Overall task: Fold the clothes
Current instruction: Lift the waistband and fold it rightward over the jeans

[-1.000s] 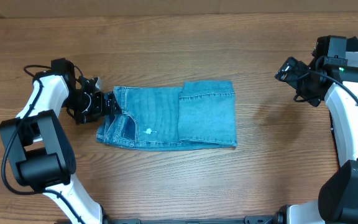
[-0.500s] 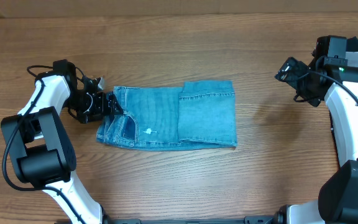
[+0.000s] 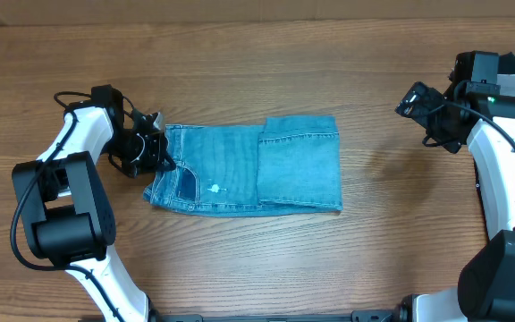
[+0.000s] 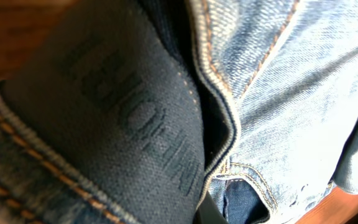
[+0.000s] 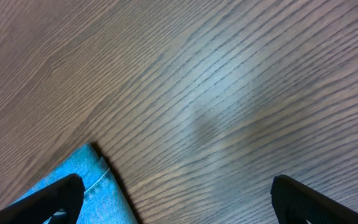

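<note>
At the left, the left claw (image 3: 157, 149) is clamped on the waistband end of the jeans (image 3: 249, 168), and its wrist camera is filled at close range with denim and the dark inner band. The jeans lie in the middle of the desk (image 3: 240, 268), already a compact rectangle. A panel is doubled over the right half, and a pocket (image 3: 186, 183) and a small white mark (image 3: 214, 188) show on the left half. Far to the right, the right claw (image 5: 179, 202) hovers well apart from the cloth with its fingers spread wide, holding nothing; only a corner of denim shows in its view. This looks like the start of another fold. The gripped end would likely need lifting and carrying rightward over the doubled part, then laying down square so the edges line up without dragging the whole stack.
</note>
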